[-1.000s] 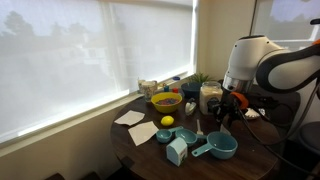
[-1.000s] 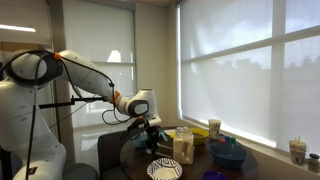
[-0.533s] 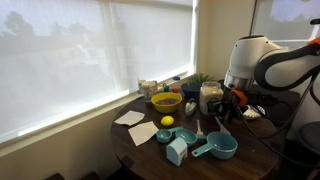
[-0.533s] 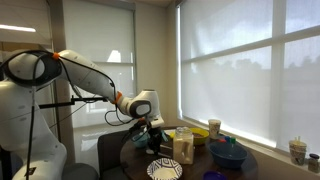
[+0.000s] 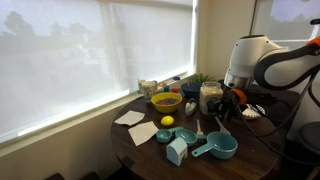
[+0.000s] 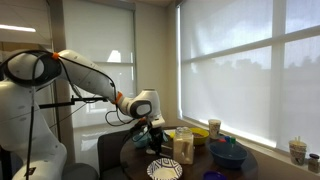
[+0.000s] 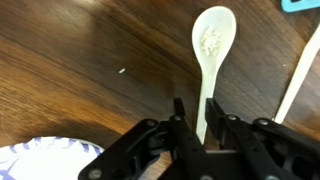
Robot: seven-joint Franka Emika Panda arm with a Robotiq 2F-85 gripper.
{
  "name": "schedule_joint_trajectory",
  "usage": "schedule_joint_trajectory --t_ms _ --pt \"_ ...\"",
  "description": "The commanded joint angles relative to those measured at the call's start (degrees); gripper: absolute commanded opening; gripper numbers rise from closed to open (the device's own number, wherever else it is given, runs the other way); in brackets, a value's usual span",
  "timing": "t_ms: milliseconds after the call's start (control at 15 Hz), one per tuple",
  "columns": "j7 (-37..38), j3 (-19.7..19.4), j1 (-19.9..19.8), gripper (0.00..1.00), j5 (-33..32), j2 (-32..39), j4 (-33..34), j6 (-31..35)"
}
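In the wrist view a white spoon lies on the dark wooden table, bowl away from me with pale crumbs in it. Its handle runs down between the fingers of my gripper. One finger sits against the handle; a narrow gap shows between the handle and the other finger, so the jaws stand slightly open around it. In both exterior views the gripper hangs low over the round table, near the edge. The spoon itself shows in exterior view 1.
A patterned paper plate lies beside the gripper, and a thin white stick slants past the spoon. On the table stand a yellow bowl, a lemon, teal measuring cups, a jar and a blue bowl.
The arm has barely moved in the exterior views; the gripper stays low over the same spot on the table.
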Motion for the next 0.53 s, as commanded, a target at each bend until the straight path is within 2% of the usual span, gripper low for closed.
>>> schedule_joint_trajectory --t_ms 0,267,467 --pt "0.50 0.08 -0.07 0.33 -1.29 1.02 0.75 1.89" --pt "0.13 0.23 0.20 0.40 -1.36 2.27 1.71 2.77" --pt "-0.18 0.40 0.59 0.42 -1.34 3.50 2.37 3.34"
